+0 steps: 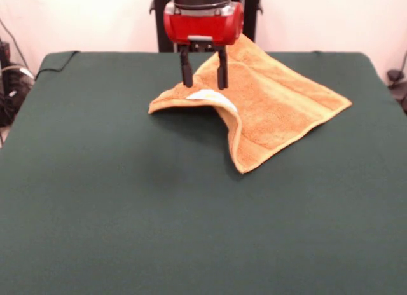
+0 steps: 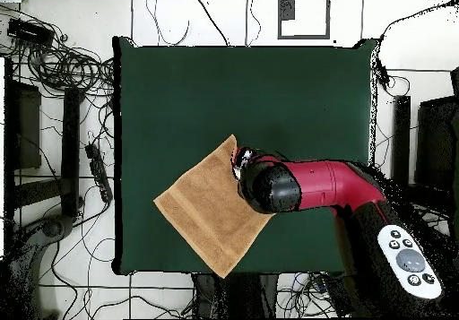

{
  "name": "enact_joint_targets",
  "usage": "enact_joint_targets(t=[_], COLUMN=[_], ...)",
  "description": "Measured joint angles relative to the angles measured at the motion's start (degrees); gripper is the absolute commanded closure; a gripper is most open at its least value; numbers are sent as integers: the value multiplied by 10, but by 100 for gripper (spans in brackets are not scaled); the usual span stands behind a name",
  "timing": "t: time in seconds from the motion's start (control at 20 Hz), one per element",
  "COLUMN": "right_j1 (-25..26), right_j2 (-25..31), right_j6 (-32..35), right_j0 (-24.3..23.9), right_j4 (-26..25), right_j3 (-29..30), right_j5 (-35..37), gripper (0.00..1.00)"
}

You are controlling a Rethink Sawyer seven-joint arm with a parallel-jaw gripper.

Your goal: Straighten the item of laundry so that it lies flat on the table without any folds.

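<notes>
Fingers (image 1: 187, 72) stand spread above the towel (image 1: 280, 110), upper centre of the table (image 1: 127, 212). Left corner, apparently raised, needs flattening. Next move: grip there, draw left.

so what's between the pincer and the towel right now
Nothing. In the front view the pincer, fingers apart, stands over the towel at its raised fold by the white label; whether the tips touch the cloth cannot be told.
</notes>
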Motion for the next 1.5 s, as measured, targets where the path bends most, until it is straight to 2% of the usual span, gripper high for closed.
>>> enact_joint_targets(t=[0.6,1.5], right_j1=[5,64], right_j2=[15,39], right_j6=[0,0], right_j0=[-8,-23], right_j4=[-45,-64], right_j3=[0,1], right_j5=[0,0], gripper=[0,0])
